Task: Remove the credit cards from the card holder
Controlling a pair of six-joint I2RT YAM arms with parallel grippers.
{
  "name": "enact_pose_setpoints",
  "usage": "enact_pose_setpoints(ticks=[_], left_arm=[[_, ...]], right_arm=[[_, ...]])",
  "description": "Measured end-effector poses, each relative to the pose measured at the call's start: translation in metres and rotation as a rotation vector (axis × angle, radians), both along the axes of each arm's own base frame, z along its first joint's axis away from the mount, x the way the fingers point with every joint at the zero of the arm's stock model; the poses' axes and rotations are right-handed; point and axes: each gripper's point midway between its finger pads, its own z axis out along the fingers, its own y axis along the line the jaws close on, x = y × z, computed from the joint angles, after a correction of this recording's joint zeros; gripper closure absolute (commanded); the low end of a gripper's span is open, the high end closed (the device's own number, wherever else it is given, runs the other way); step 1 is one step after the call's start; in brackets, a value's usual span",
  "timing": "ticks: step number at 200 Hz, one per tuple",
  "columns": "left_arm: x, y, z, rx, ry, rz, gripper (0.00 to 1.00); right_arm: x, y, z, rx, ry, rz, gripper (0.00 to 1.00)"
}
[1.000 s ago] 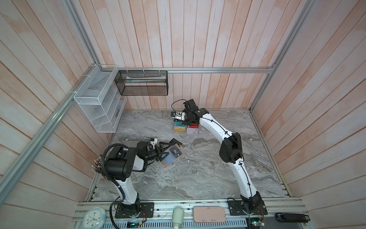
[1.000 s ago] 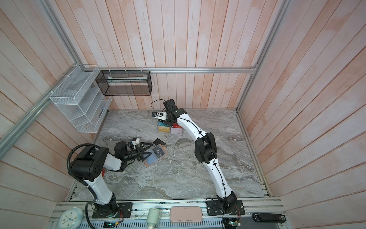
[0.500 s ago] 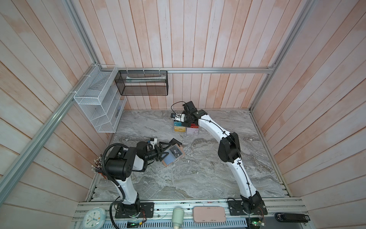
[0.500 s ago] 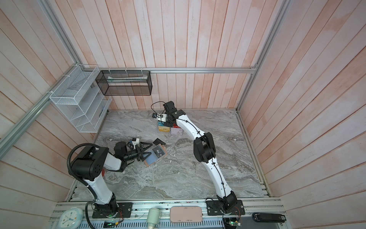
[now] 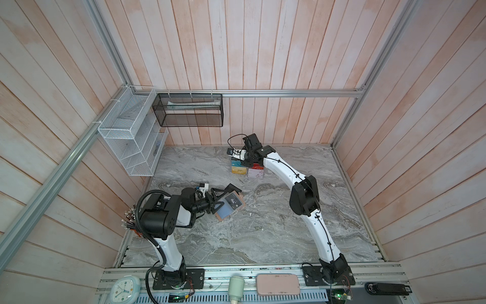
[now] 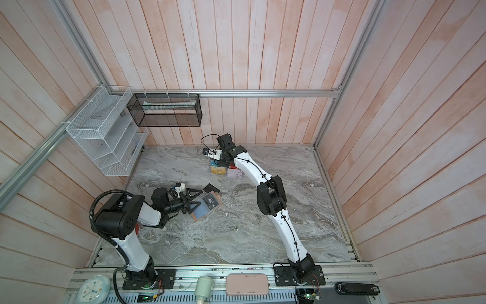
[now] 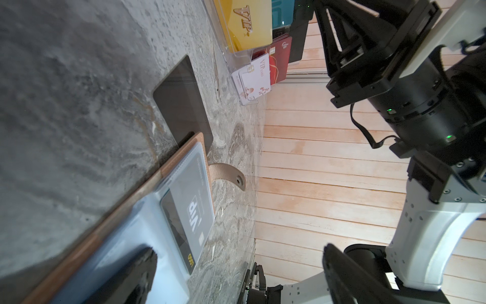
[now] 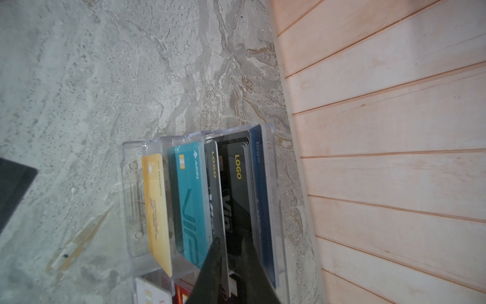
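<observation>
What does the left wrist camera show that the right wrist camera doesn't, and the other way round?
Only the left wrist view: the open card holder with the black Vip card in its clear pocket, its snap tab, and the left gripper, jaws wide open. Only the right wrist view: a black LOGO card between the tips of the right gripper, and a dark blue card behind it. Both: the clear rack with its gold card and teal card, the marble table, the wooden wall.
</observation>
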Motion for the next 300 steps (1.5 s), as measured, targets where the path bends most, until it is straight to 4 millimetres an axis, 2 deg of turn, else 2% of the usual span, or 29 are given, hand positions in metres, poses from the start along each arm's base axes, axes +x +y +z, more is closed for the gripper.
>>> enact_pose_setpoints(ticks=[131, 189, 214, 253, 263, 271, 275, 286, 291, 300], left_arm=[[0.0, 0.0, 0.0, 0.0, 0.0, 0.0, 0.0], [0.0, 0.0, 0.0, 0.0, 0.0, 0.0, 0.0], [0.0, 0.0, 0.0, 0.0, -0.001, 0.0, 0.0], [-0.001, 0.0, 0.0, 0.0, -0.003, 0.001, 0.0], [-0.001, 0.0, 0.0, 0.0, -0.003, 0.001, 0.0], [-0.001, 0.0, 0.0, 0.0, -0.003, 0.001, 0.0], [-0.001, 0.0, 0.0, 0.0, -0.003, 0.001, 0.0], [-0.001, 0.0, 0.0, 0.001, -0.003, 0.001, 0.0], [-0.001, 0.0, 0.0, 0.001, -0.003, 0.001, 0.0], [-0.001, 0.0, 0.0, 0.001, -0.003, 0.001, 0.0]], right_arm=[[0.013, 0.001, 0.012, 0.029, -0.063, -0.048, 0.77], [0.009, 0.007, 0.005, 0.087, -0.013, -0.068, 0.68], [0.006, 0.011, 0.015, 0.14, 0.006, -0.073, 0.65], [0.004, 0.016, 0.043, 0.253, 0.025, -0.085, 0.6], [0.003, 0.016, 0.049, 0.288, 0.041, -0.093, 0.53], [0.002, 0.017, 0.053, 0.315, 0.058, -0.094, 0.45], [0.001, 0.017, 0.055, 0.335, 0.072, -0.098, 0.38], [-0.001, 0.017, 0.062, 0.377, 0.101, -0.092, 0.3], [-0.002, 0.017, 0.065, 0.406, 0.125, -0.093, 0.19], [-0.006, 0.016, 0.072, 0.449, 0.16, -0.085, 0.16]])
